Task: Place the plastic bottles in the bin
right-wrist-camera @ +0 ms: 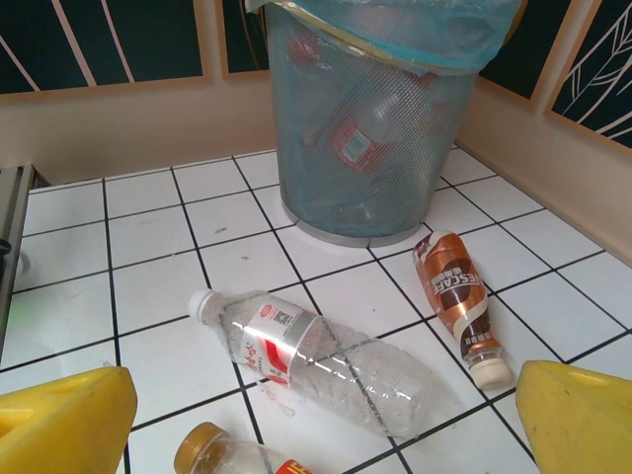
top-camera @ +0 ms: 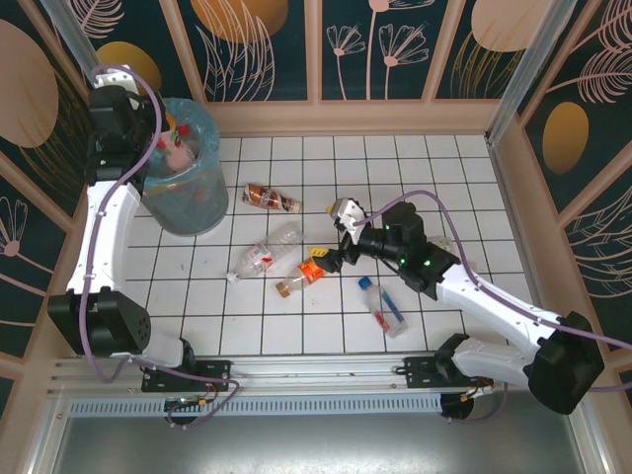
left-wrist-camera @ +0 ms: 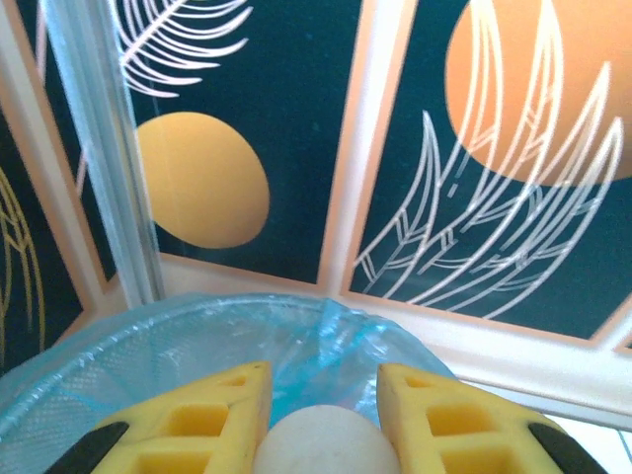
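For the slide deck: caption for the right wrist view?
Open right claw facing a clear bottle and a brown bottle lying on tiles, bin behind.

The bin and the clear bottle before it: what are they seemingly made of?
The bin looks like grey metal mesh, by its fine grid, lined with thin translucent blue plastic film. The clear bottle seems thin glossy plastic: see-through, creased.

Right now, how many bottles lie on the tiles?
4: brown bottle by the bin, clear bottle centre, orange bottle beside it, blue-labelled bottle nearest. Others may be hidden.
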Robot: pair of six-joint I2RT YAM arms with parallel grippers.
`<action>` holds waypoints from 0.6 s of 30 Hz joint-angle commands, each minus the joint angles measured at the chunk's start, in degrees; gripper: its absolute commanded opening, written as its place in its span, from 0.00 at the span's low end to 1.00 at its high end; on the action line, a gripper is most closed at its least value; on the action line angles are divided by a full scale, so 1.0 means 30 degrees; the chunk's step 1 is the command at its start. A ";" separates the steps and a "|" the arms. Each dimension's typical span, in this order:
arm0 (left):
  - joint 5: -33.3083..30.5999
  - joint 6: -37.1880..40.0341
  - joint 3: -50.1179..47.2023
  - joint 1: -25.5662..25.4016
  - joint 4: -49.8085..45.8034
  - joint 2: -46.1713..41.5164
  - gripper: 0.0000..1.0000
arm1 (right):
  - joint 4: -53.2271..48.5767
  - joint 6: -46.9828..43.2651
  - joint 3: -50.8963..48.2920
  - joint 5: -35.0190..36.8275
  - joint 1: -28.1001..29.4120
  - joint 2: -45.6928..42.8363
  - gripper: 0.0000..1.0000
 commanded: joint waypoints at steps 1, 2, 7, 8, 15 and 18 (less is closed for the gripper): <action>0.1040 -0.0232 -0.1201 0.0062 -0.0542 -0.0297 0.00 | 0.0554 -0.0167 -0.0308 -0.0109 0.0166 0.0270 0.99; 0.0844 -0.0061 -0.1748 0.0062 -0.0237 -0.0315 0.00 | 0.0585 -0.0110 -0.0282 -0.0155 0.0167 0.0346 0.99; -0.0420 0.0453 -0.3073 0.0062 0.0428 0.0097 0.00 | 0.0506 -0.0061 -0.0265 -0.0189 0.0152 0.0357 0.99; -0.0603 0.0533 -0.3248 0.0069 0.0584 0.0181 0.00 | 0.0428 -0.0131 -0.0250 -0.0128 0.0166 0.0351 0.99; -0.1009 0.0586 -0.3936 0.0065 0.1034 0.0439 0.09 | 0.0206 -0.0176 -0.0381 0.0108 0.0167 0.0207 0.99; -0.0834 0.0408 -0.4060 0.0062 0.1031 0.0295 0.21 | 0.0206 -0.0165 -0.0412 0.0123 0.0165 0.0220 0.99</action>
